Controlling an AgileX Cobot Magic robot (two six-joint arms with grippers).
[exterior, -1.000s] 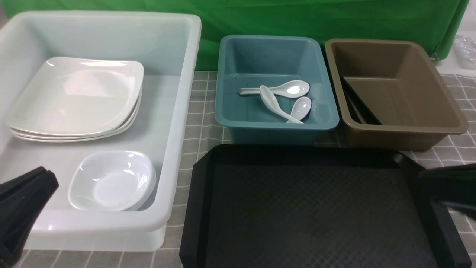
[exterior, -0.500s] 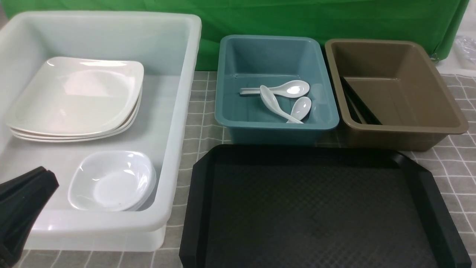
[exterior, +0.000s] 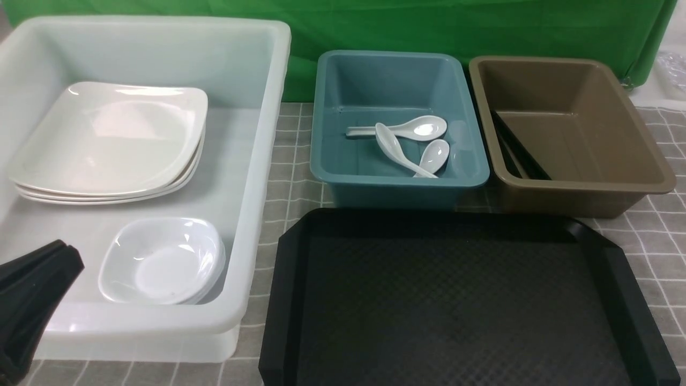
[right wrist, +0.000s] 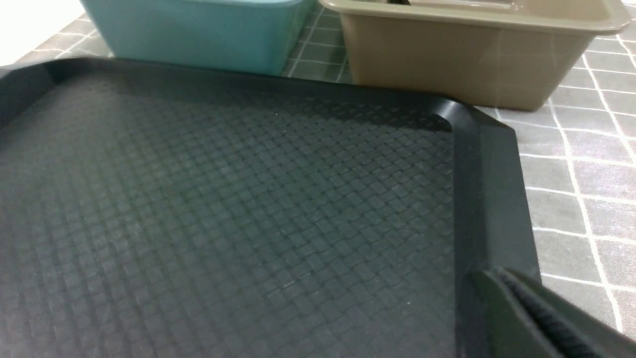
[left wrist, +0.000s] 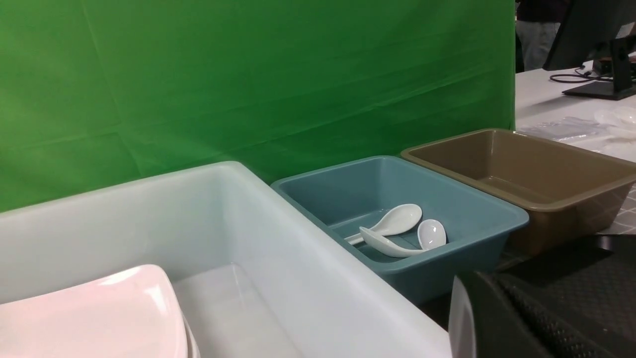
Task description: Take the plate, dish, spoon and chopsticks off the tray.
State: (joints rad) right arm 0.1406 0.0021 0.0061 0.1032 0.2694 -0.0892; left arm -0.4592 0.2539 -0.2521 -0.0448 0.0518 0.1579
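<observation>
We found the black tray (exterior: 461,300) bare on the grey checked tablecloth (exterior: 292,177), at the near edge of the table, its diamond-textured floor carrying nothing. The large white tub (exterior: 252,177) stood at the left side, just beside the tray. Inside it, a stack of plates (exterior: 107,142) lay toward the far left corner, and the dishes (exterior: 161,260) sat nested near the tub's front wall. Behind the tray, the teal tub (exterior: 399,187) held three white spoons (exterior: 412,142), lying across one another on its floor toward the right wall. The brown tub (exterior: 571,187) stood just beside the teal one on the right, and the black chopsticks (exterior: 517,155) lay along its left wall, leaning in the corner between wall and floor.

We saw the left gripper (exterior: 32,289) raised high over the near left part of the white tub; its jaws were pressed together and grasped nothing. The right gripper (right wrist: 541,318) was outside the front view; from its own wrist camera we saw its clenched fingertips over the tray's right rim, holding nothing. A green backdrop (exterior: 429,27) hung behind the tubs.
</observation>
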